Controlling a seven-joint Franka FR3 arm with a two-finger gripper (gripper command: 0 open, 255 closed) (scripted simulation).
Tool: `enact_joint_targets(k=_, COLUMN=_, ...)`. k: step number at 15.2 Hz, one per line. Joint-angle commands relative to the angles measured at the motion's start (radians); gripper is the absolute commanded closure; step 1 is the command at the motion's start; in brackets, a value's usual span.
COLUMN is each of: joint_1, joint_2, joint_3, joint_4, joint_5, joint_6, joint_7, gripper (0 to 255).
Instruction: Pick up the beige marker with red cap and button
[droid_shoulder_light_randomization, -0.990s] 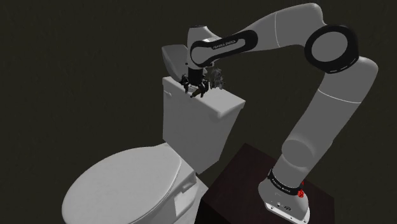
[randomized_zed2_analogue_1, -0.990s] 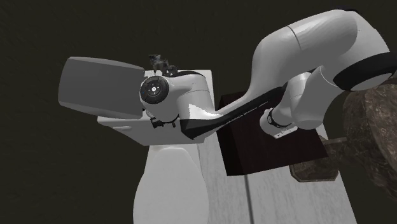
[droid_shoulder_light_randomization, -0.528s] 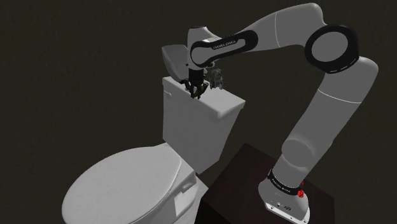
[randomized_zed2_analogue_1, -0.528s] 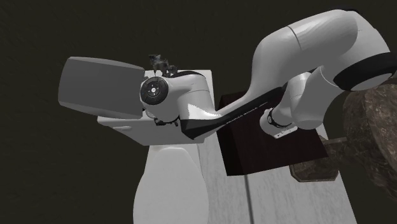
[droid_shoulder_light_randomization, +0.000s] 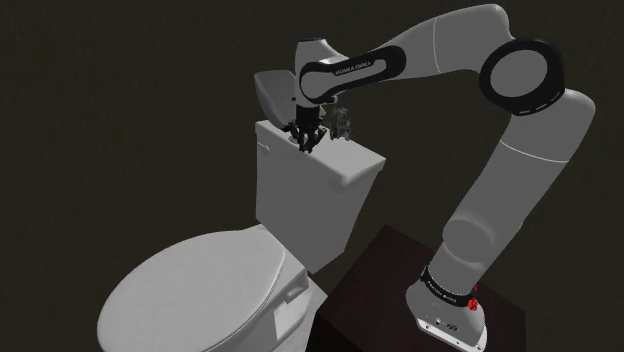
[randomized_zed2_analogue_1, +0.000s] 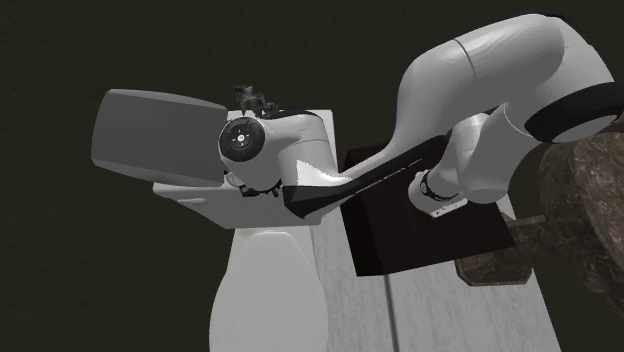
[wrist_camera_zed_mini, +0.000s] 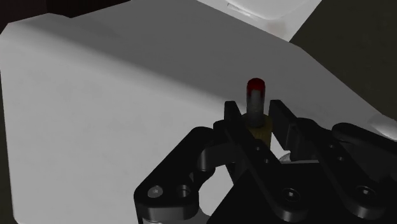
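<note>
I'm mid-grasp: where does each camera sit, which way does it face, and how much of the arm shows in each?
Shoulder view: beside and a little behind the dark box stand, looking down over the white toilet; the whole white arm and black tool show.
Second exterior view: high overhead, looking steeply down on toilet and stand; the arm's links and wrist show.
Wrist view: on the hand, facing the white tank lid; black fingers clasp the beige marker with red cap.
Shared: all three show the toilet.

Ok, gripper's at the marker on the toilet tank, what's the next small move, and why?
Probably a short straight lift. The gripper looks shut on the marker, clasping both its sides, with the red cap poking past the tips and the tank lid just beneath.
</note>
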Motion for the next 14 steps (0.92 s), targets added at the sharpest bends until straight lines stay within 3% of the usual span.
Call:
enact_joint_targets(k=1, joint_1=0.001, joint_2=-0.002, joint_3=0.001, joint_4=0.018, joint_5=0.003, joint_6=-0.015, joint_7=-0.002, gripper=255)
enact_joint_targets(k=14, joint_1=0.001, joint_2=-0.026, joint_3=0.002, joint_4=0.14, joint_5=0.017, joint_6=-0.158, joint_7=-0.026, gripper=255)
